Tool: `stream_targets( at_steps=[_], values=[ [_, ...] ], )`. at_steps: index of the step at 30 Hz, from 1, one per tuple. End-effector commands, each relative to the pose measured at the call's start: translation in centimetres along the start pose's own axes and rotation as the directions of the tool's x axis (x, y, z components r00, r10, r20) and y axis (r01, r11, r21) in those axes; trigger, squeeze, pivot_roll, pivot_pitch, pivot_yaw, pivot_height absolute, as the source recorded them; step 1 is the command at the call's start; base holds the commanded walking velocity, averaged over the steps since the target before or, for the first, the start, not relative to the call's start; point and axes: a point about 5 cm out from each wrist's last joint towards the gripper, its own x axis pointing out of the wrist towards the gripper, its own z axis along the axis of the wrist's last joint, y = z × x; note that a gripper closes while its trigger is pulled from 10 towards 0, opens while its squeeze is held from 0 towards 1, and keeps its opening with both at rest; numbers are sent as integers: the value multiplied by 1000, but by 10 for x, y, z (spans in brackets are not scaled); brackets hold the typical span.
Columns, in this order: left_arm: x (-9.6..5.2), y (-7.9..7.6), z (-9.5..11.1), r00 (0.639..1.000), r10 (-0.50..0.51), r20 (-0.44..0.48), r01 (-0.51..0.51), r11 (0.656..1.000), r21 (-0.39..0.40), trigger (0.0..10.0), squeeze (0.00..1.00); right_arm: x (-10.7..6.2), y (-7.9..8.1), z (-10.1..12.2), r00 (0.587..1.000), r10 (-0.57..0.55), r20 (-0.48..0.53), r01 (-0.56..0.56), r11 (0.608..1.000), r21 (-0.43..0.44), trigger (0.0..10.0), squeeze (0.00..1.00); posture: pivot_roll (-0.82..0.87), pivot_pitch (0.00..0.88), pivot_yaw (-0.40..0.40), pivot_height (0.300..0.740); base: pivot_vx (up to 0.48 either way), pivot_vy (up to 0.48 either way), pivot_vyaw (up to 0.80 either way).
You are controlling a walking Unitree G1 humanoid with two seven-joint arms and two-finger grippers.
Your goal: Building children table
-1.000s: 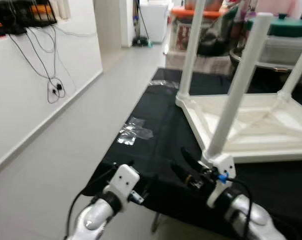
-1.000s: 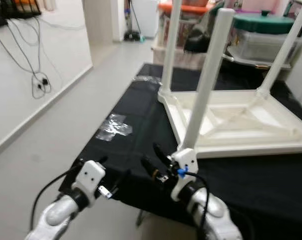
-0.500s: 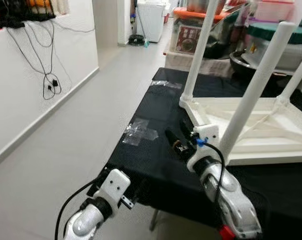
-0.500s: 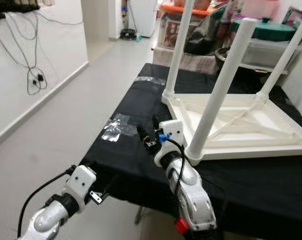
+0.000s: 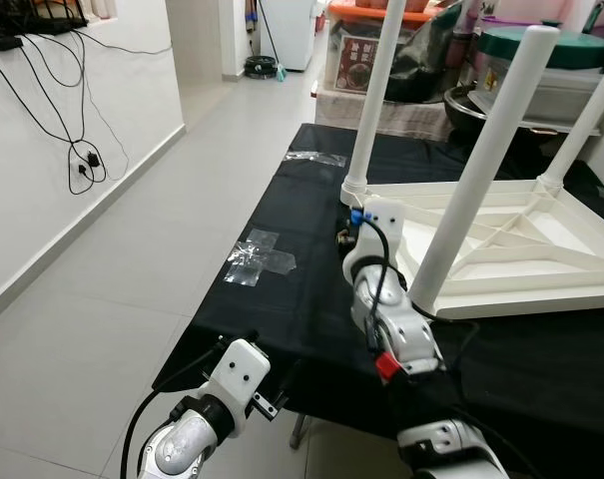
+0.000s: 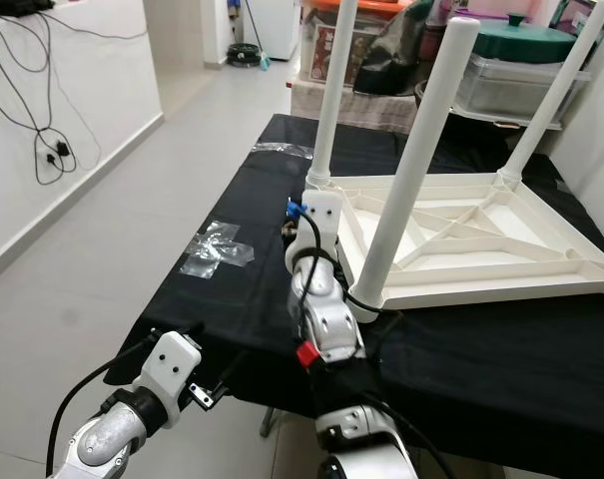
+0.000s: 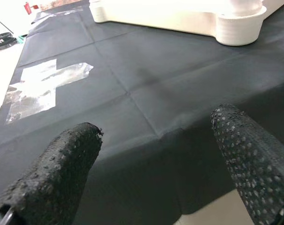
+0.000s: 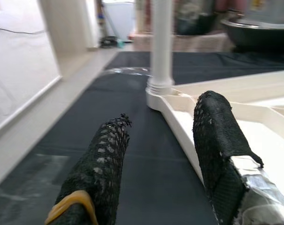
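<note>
White children's table [image 5: 501, 235] lies upside down on a black cloth [image 5: 311, 299] covering a work table, legs pointing up. Its underside frame with diagonal ribs faces up. Near leg [image 5: 481, 165] rises from the front corner, far-left leg [image 5: 373, 95] from the back-left corner, a third leg [image 5: 581, 125] at the far right. Table sits on the right half of the cloth, its left edge running along the middle.

Right gripper [image 8: 163, 136] is reached forward over the cloth, just beside the table's left rim and close to the base of the far-left leg [image 8: 161, 47]. Fingers [image 8: 217, 140] spread apart, nothing between them; one finger over the white rim, the other over the black cloth. Right arm [image 5: 386, 299] stretches from the front edge of the cloth up along the table's left side.

Left gripper [image 7: 156, 154] is low at the front-left edge of the cloth, fingers [image 7: 62, 168] wide apart, holding nothing, pointed across the cloth toward the table's near corner [image 7: 240, 23]. Left arm [image 5: 207, 419] sits below the cloth edge.

Clear tape patches [image 5: 262, 261] are stuck on the cloth left of the table, another strip [image 5: 316, 157] further back. Grey tiled floor [image 5: 102, 289] on the left, white wall with hanging black cables [image 5: 82, 150]. Boxes and a green-lidded bin [image 5: 571, 45] behind the table.
</note>
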Motion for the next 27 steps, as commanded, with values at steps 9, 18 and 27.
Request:
stream_targets(
  at_steps=[9,18,27],
  values=[
    [0,-4,-1,1000,-21,-9,21,1000,-10,10000,0,7,-55,-14,958,-286,-6,286,956,-61,10000,0,30,25,-93,740,0,0,0],
    [1,-4,-1,1000,-28,-13,28,1000,-8,10000,0,0,-109,-23,893,-450,-6,446,888,-115,10000,0,24,31,-80,740,0,0,0],
    [1,-4,-1,999,-45,-16,45,999,-13,10000,0,-25,-184,-20,803,-594,40,585,776,-235,10000,0,8,35,-71,740,0,0,0]
  ],
)
